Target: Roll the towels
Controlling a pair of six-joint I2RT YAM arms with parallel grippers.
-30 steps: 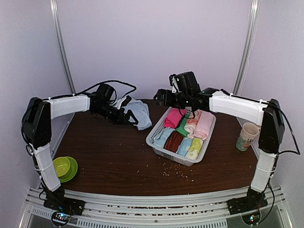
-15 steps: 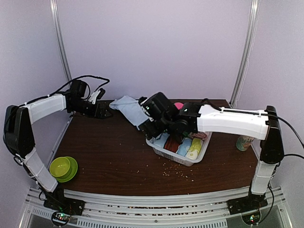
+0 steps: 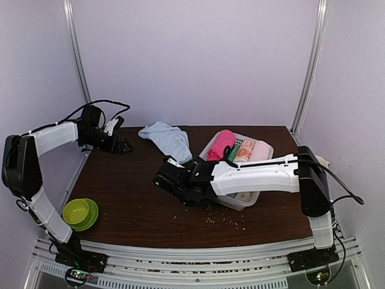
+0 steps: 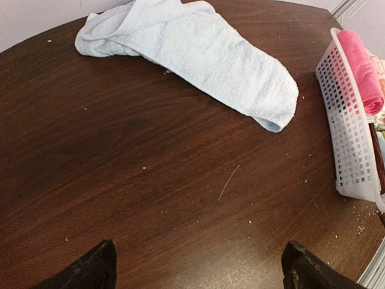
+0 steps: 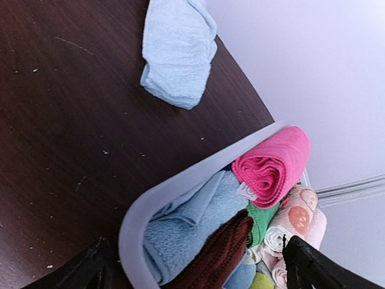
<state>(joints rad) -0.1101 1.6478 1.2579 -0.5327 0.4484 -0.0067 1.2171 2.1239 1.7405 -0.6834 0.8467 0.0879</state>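
The pale blue towel (image 3: 169, 138) lies loose and crumpled on the table at the back centre; it also shows in the left wrist view (image 4: 198, 60) and the right wrist view (image 5: 178, 47). The magenta-pink towel (image 3: 221, 144) sits rolled at the far left corner of the white basket (image 3: 203, 149), its white tag showing in the right wrist view (image 5: 272, 164). My left gripper (image 3: 118, 145) is open and empty, left of the blue towel (image 4: 198, 271). My right gripper (image 3: 161, 179) is open and empty, just above the basket's near left corner (image 5: 201, 271).
The basket (image 5: 180, 188) also holds several smaller rolls: light blue (image 5: 186, 232), brown (image 5: 225, 259), green, peach and pink. Stacked green bowls (image 3: 81, 212) sit at the front left. A paper cup (image 3: 328, 161) stands half hidden behind the right arm. Crumbs lie before the basket.
My right arm swung from above the basket down to just above its left rim. My left gripper pulled back left, away from the blue towel. The pink towel now lies uncovered in the basket.
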